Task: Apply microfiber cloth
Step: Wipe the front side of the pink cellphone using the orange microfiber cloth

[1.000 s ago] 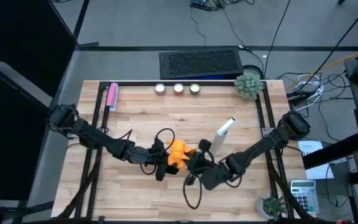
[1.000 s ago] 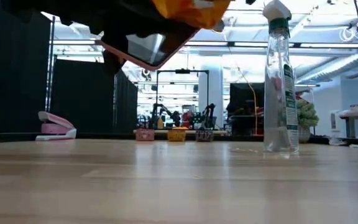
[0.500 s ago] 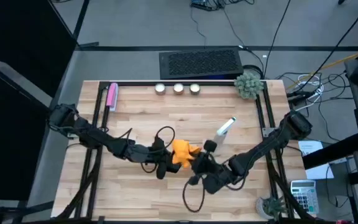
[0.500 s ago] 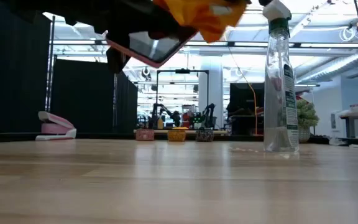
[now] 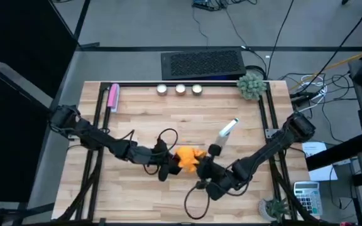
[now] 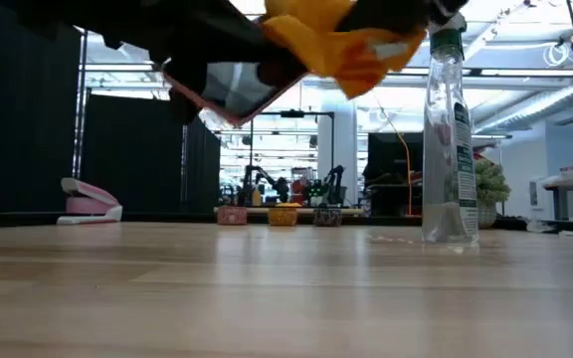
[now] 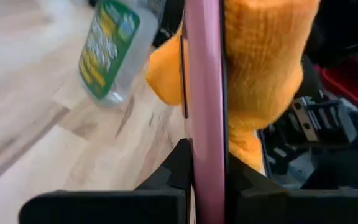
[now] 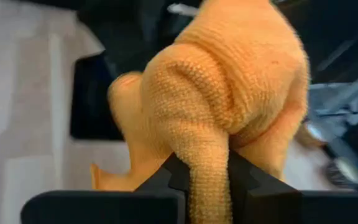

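cloth shifted right, bunched on phone

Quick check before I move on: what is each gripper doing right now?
Left gripper: shut on the pink-edged phone, held off the table.
Right gripper: shut on the orange microfiber cloth, which sits against the phone.

hand pinching orange microfiber cloth

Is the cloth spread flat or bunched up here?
Bunched. The cloth is a rounded wad pinched in the right gripper, pressed against the phone that the left gripper holds.
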Robot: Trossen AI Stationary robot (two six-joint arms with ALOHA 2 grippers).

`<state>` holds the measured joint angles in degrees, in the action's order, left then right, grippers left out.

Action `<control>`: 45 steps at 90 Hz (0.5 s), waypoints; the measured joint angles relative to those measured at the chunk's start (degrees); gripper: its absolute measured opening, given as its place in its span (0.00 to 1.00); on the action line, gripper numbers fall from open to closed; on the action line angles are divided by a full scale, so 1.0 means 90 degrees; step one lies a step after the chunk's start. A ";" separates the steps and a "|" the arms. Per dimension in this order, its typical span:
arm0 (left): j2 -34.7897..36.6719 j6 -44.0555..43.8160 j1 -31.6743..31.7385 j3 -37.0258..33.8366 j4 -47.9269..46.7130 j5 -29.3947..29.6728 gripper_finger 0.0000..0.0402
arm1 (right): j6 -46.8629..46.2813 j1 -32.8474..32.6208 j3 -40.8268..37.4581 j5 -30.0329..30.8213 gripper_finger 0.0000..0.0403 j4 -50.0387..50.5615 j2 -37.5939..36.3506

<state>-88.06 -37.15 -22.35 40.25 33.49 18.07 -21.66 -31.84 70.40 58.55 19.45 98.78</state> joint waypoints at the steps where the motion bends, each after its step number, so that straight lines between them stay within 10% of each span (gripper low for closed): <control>1: 0.0004 0.0000 0.0000 0.0001 0.0008 0.0013 0.03 | 0.0053 0.0025 -0.0002 0.0009 0.06 -0.0060 -0.0024; 24: -0.0014 -0.0002 -0.0027 -0.0001 -0.0198 -0.0207 0.03 | 0.1394 0.0450 0.0020 -0.0769 0.06 -0.2248 0.0287; 45: -0.0047 0.0027 0.0000 -0.0022 -0.0337 -0.0137 0.03 | 0.0200 0.0078 0.0028 -0.0611 0.06 -0.0504 0.0479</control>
<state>-88.49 -36.91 -22.35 40.05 30.46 16.84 -19.86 -31.13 70.65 53.06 14.91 103.09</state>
